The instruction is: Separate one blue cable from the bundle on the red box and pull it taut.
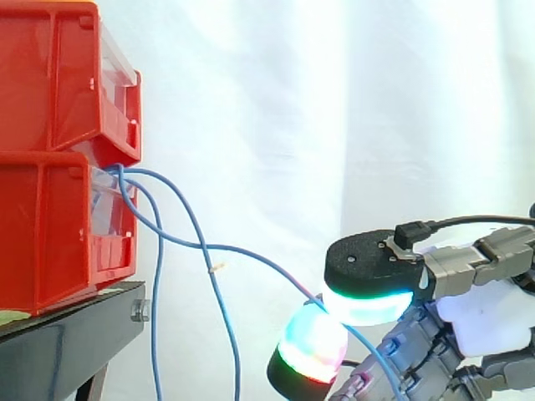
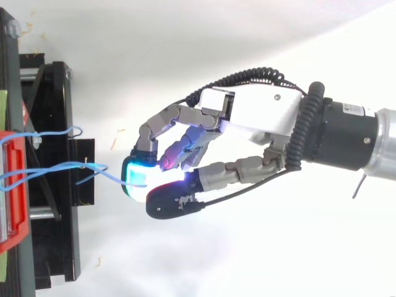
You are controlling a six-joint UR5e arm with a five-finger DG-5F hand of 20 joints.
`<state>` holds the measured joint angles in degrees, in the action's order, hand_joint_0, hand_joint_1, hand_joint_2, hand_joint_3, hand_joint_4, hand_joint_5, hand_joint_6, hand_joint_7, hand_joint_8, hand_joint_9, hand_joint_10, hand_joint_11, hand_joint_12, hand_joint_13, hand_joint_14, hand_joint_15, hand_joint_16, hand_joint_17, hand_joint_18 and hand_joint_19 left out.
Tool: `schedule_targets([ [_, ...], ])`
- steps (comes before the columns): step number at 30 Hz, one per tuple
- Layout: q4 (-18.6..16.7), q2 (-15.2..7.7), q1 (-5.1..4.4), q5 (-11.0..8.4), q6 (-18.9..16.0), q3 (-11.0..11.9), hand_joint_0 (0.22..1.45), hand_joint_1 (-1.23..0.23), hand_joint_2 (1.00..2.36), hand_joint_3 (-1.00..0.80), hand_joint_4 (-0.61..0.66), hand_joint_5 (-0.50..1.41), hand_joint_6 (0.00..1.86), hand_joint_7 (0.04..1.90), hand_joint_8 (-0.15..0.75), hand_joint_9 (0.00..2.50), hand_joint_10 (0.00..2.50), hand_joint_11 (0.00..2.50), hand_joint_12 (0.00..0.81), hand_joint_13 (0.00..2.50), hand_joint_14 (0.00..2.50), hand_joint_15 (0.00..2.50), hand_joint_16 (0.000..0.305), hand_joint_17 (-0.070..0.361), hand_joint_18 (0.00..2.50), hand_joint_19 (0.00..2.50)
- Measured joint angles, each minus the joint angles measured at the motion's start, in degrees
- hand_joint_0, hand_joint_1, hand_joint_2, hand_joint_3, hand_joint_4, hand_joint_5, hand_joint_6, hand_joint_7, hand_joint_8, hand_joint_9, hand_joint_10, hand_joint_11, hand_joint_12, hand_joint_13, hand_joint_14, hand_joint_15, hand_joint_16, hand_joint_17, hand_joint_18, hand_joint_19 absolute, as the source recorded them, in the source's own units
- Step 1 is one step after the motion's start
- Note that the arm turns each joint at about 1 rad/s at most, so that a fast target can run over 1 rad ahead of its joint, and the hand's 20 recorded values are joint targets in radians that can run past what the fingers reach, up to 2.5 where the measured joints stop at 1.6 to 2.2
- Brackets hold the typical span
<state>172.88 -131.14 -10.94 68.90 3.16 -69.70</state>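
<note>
Nearest to me is the hand, low at the right. Its fingers pinch one blue cable between two glowing pads, so that this strand alone follows the hand. From the pinch the cable runs up in a soft curve to the red box; I judge it is separated but not yet taut. The other blue cables hang loose from the same opening, beside the black stand that carries the box. Behind all is the white curtain.
</note>
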Motion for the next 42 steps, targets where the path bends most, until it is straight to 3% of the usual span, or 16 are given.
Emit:
schedule_targets([
  [42,0.00,0.00,-0.41,-0.02,0.00,-0.05,0.59,-0.78,1.04,-0.11,-0.02,0.00,0.87,0.90,0.313,0.92,0.00,0.04,0.457,0.84,0.01,0.37,0.069,0.155,0.84,0.50],
])
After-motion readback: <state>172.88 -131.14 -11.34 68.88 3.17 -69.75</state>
